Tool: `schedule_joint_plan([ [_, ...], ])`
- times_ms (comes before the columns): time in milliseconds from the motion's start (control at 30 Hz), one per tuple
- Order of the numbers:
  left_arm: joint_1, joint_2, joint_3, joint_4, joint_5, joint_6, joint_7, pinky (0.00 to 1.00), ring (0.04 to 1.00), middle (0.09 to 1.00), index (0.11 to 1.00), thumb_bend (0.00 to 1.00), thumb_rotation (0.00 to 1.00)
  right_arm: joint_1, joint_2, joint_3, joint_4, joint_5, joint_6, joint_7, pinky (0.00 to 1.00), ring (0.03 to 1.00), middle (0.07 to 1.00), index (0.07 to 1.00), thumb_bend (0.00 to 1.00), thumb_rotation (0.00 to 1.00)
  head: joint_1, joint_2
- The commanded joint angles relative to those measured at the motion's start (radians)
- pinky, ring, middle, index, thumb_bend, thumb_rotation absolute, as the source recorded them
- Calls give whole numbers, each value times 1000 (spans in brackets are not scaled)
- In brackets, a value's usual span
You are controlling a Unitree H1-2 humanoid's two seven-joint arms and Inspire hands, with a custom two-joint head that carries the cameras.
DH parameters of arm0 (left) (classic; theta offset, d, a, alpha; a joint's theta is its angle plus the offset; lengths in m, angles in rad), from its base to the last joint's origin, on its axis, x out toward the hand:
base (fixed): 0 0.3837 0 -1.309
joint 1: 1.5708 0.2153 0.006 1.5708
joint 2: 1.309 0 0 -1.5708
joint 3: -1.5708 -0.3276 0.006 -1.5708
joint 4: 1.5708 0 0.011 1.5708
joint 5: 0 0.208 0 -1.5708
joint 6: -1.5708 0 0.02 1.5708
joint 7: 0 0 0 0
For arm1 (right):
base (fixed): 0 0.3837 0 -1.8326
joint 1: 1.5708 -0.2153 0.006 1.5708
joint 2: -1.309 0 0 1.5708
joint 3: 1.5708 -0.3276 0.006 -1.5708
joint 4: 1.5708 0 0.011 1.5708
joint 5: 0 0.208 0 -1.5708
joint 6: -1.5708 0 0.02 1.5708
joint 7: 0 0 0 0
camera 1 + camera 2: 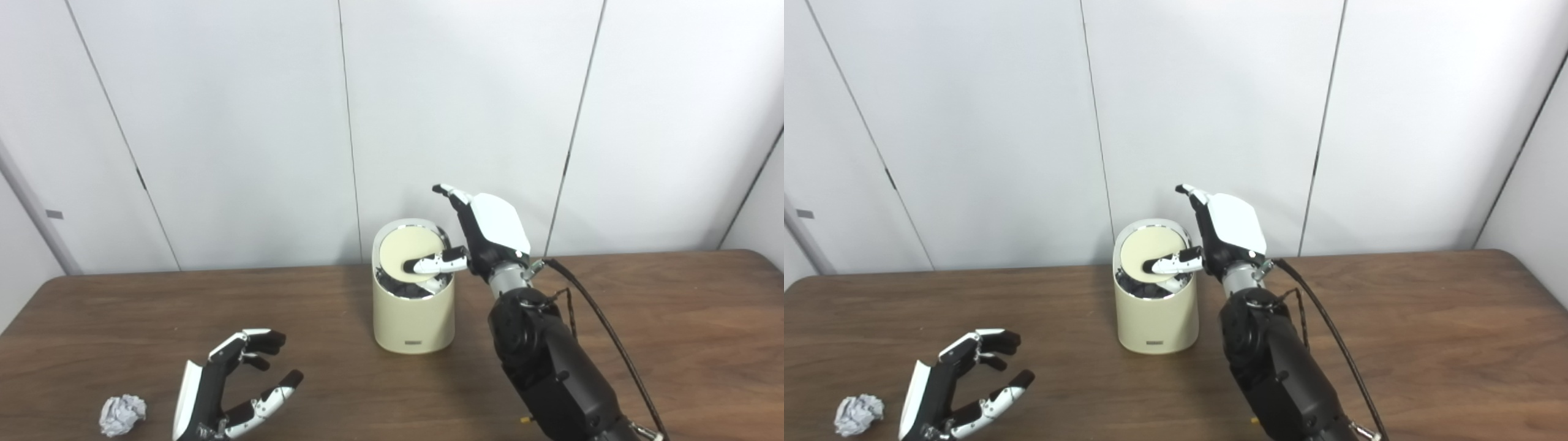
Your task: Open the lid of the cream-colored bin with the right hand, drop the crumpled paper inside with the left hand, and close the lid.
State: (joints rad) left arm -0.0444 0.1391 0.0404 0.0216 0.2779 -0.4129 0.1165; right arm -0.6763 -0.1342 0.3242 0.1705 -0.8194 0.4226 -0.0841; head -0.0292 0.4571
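The cream-colored bin (413,318) stands upright at the middle of the brown table (674,343). Its round lid (404,248) is closed, and dark reflections show in the shiny rim along its front edge. My right hand (484,233) is beside the bin's top right, open; its thumb lies on the lid and its fingers point up behind the rim. The crumpled white paper (122,414) lies on the table at the near left. Just right of the paper, my left hand (239,380) is open with fingers curled apart, holding nothing and not touching the paper.
White wall panels rise directly behind the table's far edge, close behind the bin. A black cable (600,318) trails from my right wrist across the right side of the table.
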Motion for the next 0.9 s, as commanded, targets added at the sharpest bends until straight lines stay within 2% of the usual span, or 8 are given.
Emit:
schedule_joint_plan([
  [0,16,-18,-11,12,-2,-30,13,514,616,635,619,763,241,-10,-27,9,12,-36,9,9,806,849,856,853,965,234,-2,2],
  [167,15,-17,-11,14,-5,-31,13,513,615,635,618,763,248,-9,-34,16,18,-35,1,-1,793,835,849,846,960,193,-3,2],
  [267,14,-15,-11,16,-1,-34,15,511,614,634,617,761,246,-7,-33,14,14,-26,2,-4,787,831,844,843,967,211,-3,2],
  [367,14,-14,-10,17,-3,-35,13,514,616,635,617,761,247,-3,-24,3,5,-9,6,-2,801,842,853,850,958,348,-5,2],
  [433,13,-12,-10,18,-2,-37,14,513,613,632,615,752,235,-1,-21,-4,3,2,-3,-4,815,858,865,855,942,527,-5,1],
  [533,15,-11,-10,13,-5,-31,11,512,611,634,615,749,235,2,-18,-10,-9,16,-11,1,828,874,877,863,922,686,-6,2],
  [733,18,-10,-9,5,-8,-25,7,510,611,634,615,748,228,8,-19,-12,-31,27,-24,12,836,883,880,868,868,861,-9,3],
  [867,19,-9,-9,6,-9,-26,6,508,610,633,615,747,227,14,-19,-15,-42,30,-27,17,834,881,878,867,857,880,-9,4],
])
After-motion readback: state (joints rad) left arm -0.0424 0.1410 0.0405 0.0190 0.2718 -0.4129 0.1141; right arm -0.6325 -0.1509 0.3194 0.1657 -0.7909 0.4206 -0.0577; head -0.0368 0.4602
